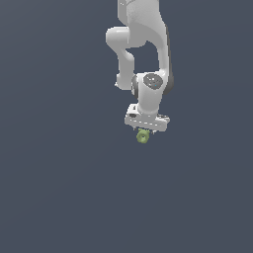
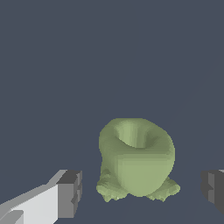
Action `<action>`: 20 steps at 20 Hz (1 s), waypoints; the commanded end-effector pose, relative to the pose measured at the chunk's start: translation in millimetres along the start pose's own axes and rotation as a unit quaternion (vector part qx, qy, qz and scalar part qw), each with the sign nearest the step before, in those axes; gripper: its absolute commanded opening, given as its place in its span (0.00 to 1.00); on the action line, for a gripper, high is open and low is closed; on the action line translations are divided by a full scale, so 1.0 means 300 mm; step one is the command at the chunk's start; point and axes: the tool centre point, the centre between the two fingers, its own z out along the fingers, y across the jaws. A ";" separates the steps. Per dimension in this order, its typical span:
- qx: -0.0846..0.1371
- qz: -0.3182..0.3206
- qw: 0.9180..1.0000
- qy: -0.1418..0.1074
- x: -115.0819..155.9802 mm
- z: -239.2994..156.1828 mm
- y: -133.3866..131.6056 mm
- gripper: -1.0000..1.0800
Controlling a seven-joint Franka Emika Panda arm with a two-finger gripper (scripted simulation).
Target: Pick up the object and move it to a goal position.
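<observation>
The object (image 1: 143,137) is a tiny olive-green lumpy thing with a darker hollow centre, sitting just under the white gripper (image 1: 145,132) in the exterior view. In the wrist view the object (image 2: 136,159) looks like a small green cup with a ragged base, standing between the two dark finger pads (image 2: 70,194). Both pads stand clear of its sides, with gaps on each side. The gripper (image 2: 142,192) is open around the object without touching it.
A plain dark grey-blue surface (image 1: 59,188) fills both views. The white arm (image 1: 143,44) comes down from the top of the exterior view.
</observation>
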 end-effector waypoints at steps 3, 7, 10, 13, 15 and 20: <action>0.000 0.001 1.000 0.000 -0.004 0.069 0.001 0.96; 0.000 0.001 1.000 0.000 -0.003 0.104 0.001 0.96; 0.000 0.001 1.000 0.000 -0.002 0.111 0.000 0.96; 0.000 0.001 1.000 0.000 -0.002 0.111 0.000 0.00; 0.000 0.001 1.000 0.000 -0.002 0.111 0.000 0.00; 0.000 0.001 1.000 0.000 -0.002 0.111 0.000 0.00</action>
